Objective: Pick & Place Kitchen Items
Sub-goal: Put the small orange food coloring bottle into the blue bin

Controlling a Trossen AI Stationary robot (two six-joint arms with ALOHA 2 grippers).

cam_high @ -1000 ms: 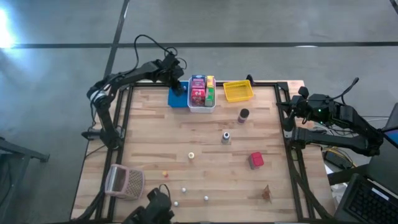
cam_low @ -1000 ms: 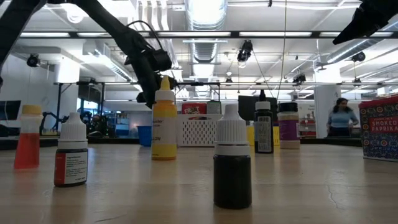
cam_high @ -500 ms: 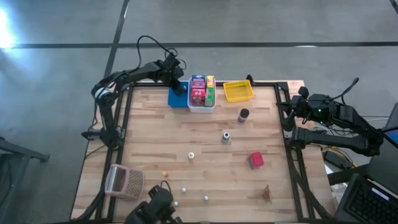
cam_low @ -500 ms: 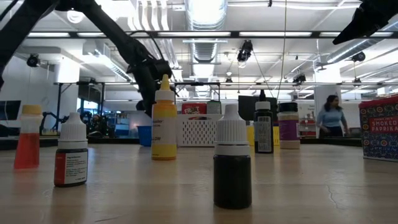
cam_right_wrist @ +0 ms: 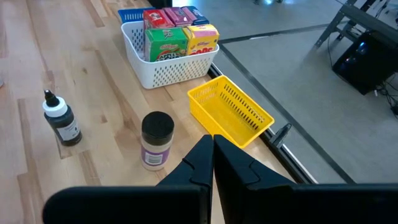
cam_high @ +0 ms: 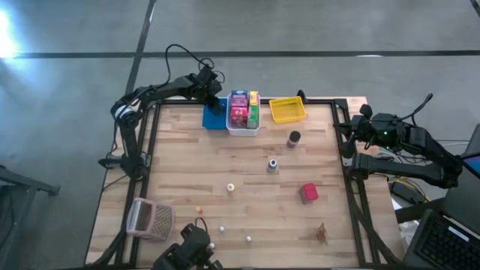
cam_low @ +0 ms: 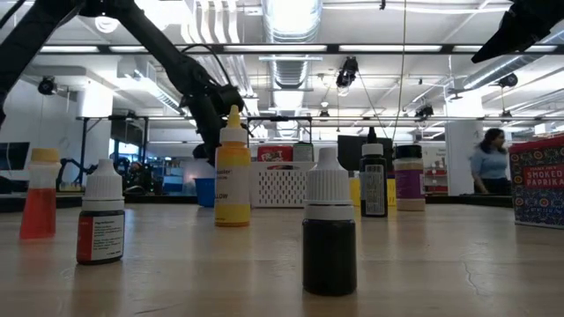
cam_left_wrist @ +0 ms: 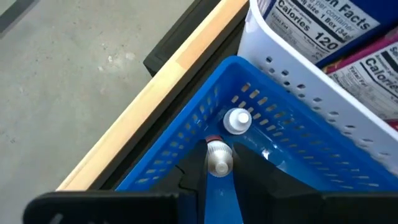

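The left gripper [cam_left_wrist: 219, 163] has its jaws clamped on a small white-capped bottle [cam_left_wrist: 219, 158], held inside the blue bin [cam_left_wrist: 186, 134] at the far left of the table [cam_high: 247, 161]. A second small bottle [cam_left_wrist: 237, 120], seen cap-on, is in the same bin just beyond the held one. The right gripper [cam_right_wrist: 213, 149] has its jaws pressed together with nothing between them; that arm waits off the right edge of the table, above the rail.

The white bin [cam_high: 243, 126] stands touching the blue bin's right side. It holds upright boxes: a blue box [cam_high: 238, 98], a pink box [cam_high: 238, 115], a yellow box [cam_high: 253, 98] and a green box [cam_high: 253, 114]. The yellow bin [cam_high: 287, 109] sits just right of the white bin, near the far edge, and looks bare in the right wrist view.

Loose items on the open table:
- A dark-lidded jar [cam_high: 293, 138] with a purple label, in front of the yellow bin.
- A dark dropper bottle [cam_high: 273, 164] with a white cap, nearer the table centre.
- A red box [cam_high: 308, 193], right of centre.
- A yellow bottle [cam_high: 231, 188], near the centre.
- Three white-capped bottles and one orange-red one, small, along the near edge; the low view shows them upright.
- A small brown object [cam_high: 322, 233] at the near right; its kind cannot be determined.

The pinkish mesh basket [cam_high: 149, 219] lies on its side at the near left corner.
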